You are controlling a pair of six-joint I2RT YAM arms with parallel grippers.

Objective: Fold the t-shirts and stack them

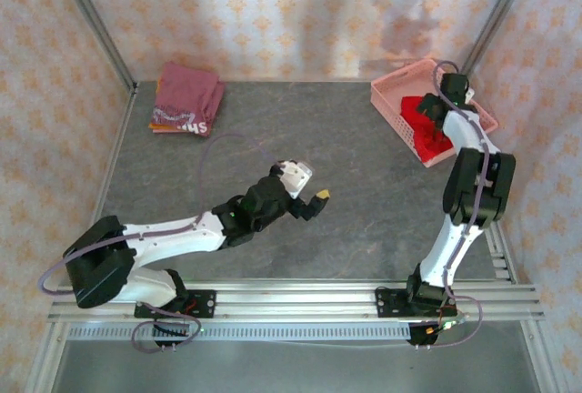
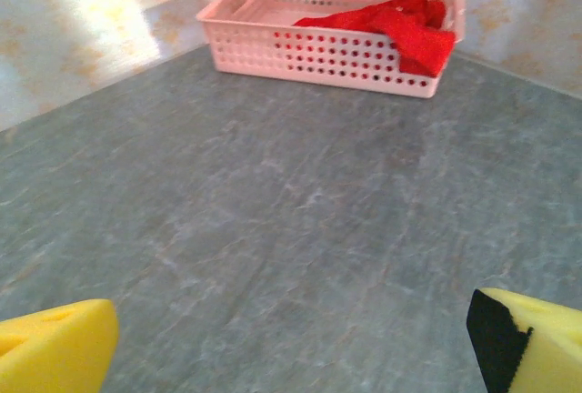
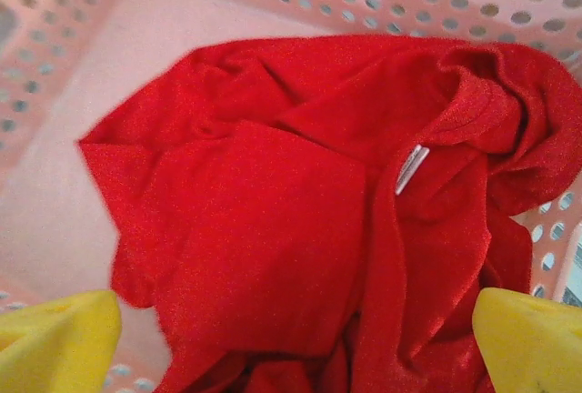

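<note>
A crumpled bright red t-shirt (image 1: 427, 129) (image 3: 300, 220) lies in the pink basket (image 1: 393, 95) at the back right. My right gripper (image 1: 438, 109) (image 3: 296, 343) hangs open just above it, a yellow fingertip on either side of the cloth, gripping nothing. The shirt's white label (image 3: 411, 168) faces up. A folded maroon-pink t-shirt (image 1: 188, 93) with white lettering rests on an orange one (image 1: 168, 126) at the back left. My left gripper (image 1: 316, 200) (image 2: 291, 347) is open and empty over the middle of the table, pointing toward the basket (image 2: 318, 47) and red t-shirt (image 2: 400, 25).
The grey mat (image 1: 364, 202) runs between the arms and the basket. Patterned walls and metal posts (image 1: 95, 25) close in the back and sides. The basket's lattice wall (image 3: 136, 29) rises close around my right gripper.
</note>
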